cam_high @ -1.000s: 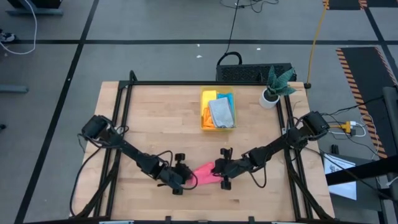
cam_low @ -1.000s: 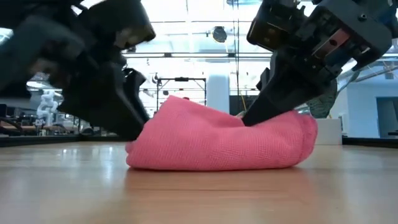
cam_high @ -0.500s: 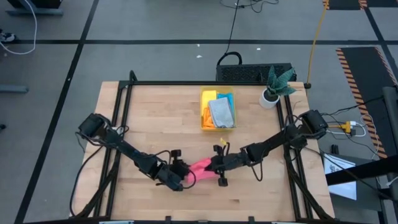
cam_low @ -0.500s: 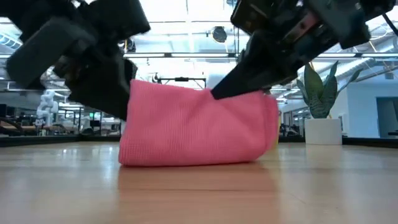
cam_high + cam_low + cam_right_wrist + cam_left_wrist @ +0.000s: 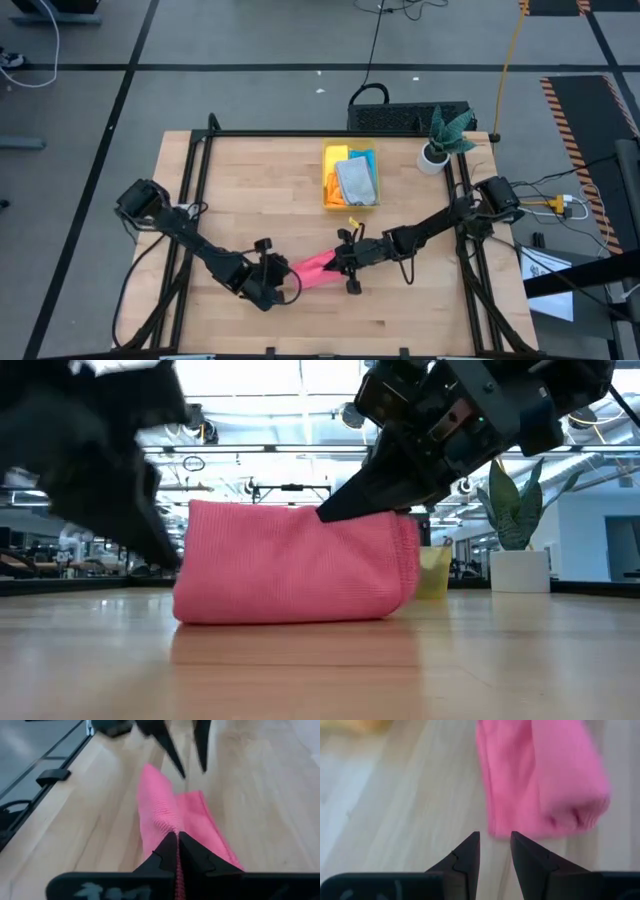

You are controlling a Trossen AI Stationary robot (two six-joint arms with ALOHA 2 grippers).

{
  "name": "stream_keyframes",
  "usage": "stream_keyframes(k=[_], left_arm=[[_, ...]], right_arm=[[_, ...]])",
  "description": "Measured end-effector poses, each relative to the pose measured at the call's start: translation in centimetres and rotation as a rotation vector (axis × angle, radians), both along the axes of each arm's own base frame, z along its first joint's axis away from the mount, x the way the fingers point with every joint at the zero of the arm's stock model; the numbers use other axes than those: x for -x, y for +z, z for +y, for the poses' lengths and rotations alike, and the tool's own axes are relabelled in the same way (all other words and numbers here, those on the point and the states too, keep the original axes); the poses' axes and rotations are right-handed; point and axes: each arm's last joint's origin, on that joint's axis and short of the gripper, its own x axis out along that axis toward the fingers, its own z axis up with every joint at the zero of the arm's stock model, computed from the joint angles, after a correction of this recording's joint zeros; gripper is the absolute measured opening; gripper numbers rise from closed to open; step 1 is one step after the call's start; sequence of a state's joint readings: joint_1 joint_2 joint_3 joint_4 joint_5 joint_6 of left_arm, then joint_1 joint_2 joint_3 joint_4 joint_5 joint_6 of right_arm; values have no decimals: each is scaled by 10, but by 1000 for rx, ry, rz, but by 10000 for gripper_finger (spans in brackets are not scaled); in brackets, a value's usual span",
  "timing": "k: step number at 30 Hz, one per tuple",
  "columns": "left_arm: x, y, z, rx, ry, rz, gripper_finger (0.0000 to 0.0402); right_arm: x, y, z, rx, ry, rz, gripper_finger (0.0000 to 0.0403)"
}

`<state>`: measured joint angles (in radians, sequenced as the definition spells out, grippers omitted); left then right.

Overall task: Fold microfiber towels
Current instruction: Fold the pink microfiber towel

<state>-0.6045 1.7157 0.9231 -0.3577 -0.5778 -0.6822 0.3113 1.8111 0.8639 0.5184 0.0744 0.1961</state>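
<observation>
While both arms reach low toward the table's [image 5: 240, 190] near middle, the pink towel [image 5: 313, 268] lies folded between them, in front of the bin [image 5: 350, 177]. Stretched out from the plant [image 5: 443, 138] side with its wrist close to the wood, the right end effector [image 5: 335, 267] is clamped shut on the towel's upper layer at the bin-side end. On the towel's other side, the left arm bends at its elbow, its left end effector [image 5: 495, 851] just clear of the towel's end, fingers slightly parted and holding nothing. Orange, blue and grey towels [image 5: 355, 181] sit in the bin.
</observation>
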Motion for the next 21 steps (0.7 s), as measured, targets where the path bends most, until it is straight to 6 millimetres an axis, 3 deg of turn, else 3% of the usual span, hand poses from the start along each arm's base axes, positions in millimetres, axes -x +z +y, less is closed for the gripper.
stream_keyframes(k=[4, 9, 21], left_arm=[[8, -24, 3, -7, 27, 50, 113], [1, -45, 10, 5, 2, -32, 113], [-15, -47, 14, 9, -121, -103, 113]], right_arm=[[-2, 0, -6, -1, -20, -5, 2], [-5, 1, -13, -7, -40, -25, 2], [-9, -5, -41, -39, -150, 39, 2]])
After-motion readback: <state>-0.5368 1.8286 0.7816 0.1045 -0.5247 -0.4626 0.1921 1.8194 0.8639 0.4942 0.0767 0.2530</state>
